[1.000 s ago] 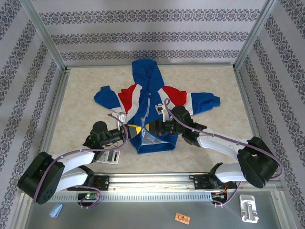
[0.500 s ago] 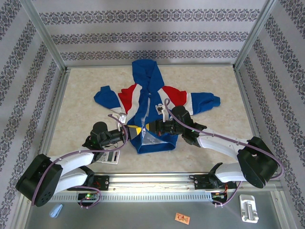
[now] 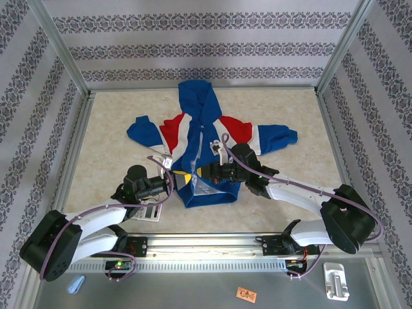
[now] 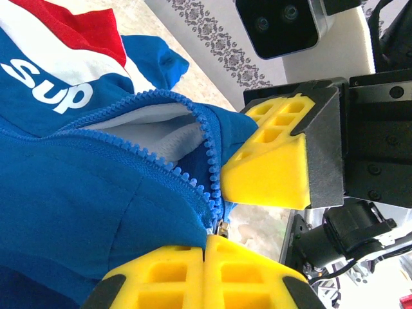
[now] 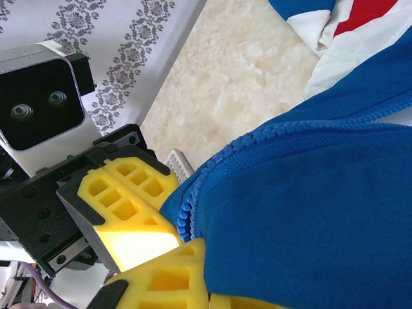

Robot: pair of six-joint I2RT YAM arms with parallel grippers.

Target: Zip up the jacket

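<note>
I'm drawing my left gripper [image 4: 205,273], pinched shut on the jacket [image 3: 199,138] at its zipper base, slightly leftward, tautening the hem; I cannot tell my right gripper [image 5: 203,290] grip.

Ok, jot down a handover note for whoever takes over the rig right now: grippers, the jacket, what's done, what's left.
Left gripper: jaws shut on the bottom hem of the jacket, at the foot of the zipper.
Right gripper: jaws look shut on the hem right beside the left one.
Jacket: on the table, lower front held up by the grippers, hood away from the arms, sleeves spread.
Done: hem gripped at the zipper's lower end.
Left: the zipper is open, teeth apart and white lining showing. It probably needs its ends joined, then closing toward the collar.
</note>
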